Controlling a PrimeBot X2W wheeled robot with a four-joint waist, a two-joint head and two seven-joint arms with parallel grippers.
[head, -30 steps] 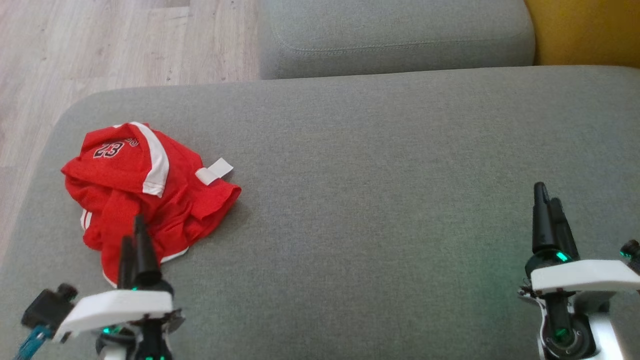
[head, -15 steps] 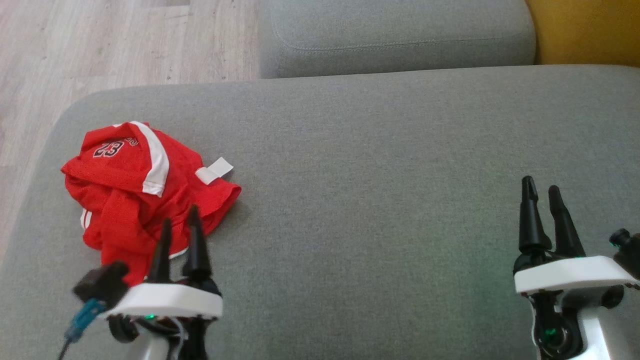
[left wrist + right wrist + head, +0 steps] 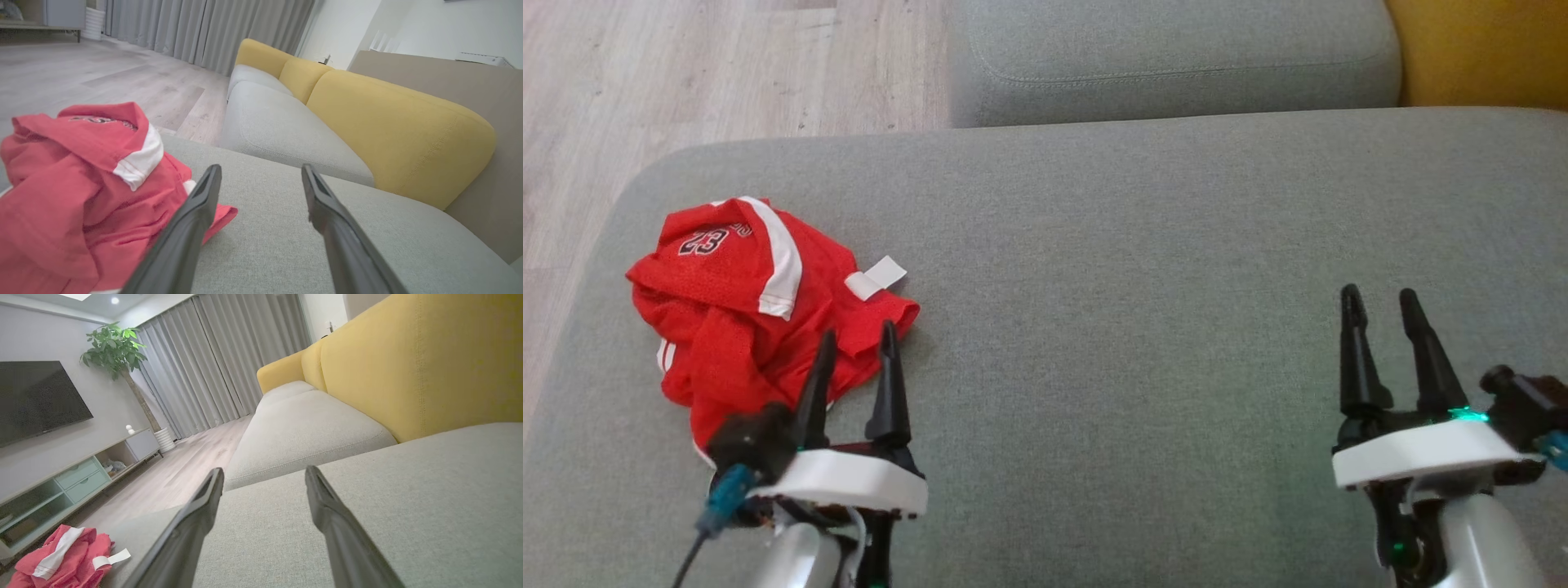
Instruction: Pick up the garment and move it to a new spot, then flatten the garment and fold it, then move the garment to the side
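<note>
The garment (image 3: 743, 302) is a crumpled red jersey with white stripes and a "23", lying bunched near the left end of the grey sofa cushion (image 3: 1143, 269). My left gripper (image 3: 858, 341) stands open at its near right edge, one finger over the red cloth, nothing between the fingers. In the left wrist view the garment (image 3: 77, 192) lies left of the open left gripper (image 3: 261, 173). My right gripper (image 3: 1380, 298) is open over bare cushion far to the right. The right wrist view shows the garment (image 3: 61, 559) at lower left, well away from the right gripper (image 3: 263, 473).
A second grey cushion (image 3: 1176, 57) adjoins the far side, with a yellow backrest (image 3: 1478, 49) at the far right. Wood floor (image 3: 686, 73) lies beyond the cushion's left edge. A white label (image 3: 876, 276) sticks out of the cloth.
The left gripper has swung right along the garment's near edge and turned so its open fingers show side by side. The right gripper has shifted a little left and turned likewise.
</note>
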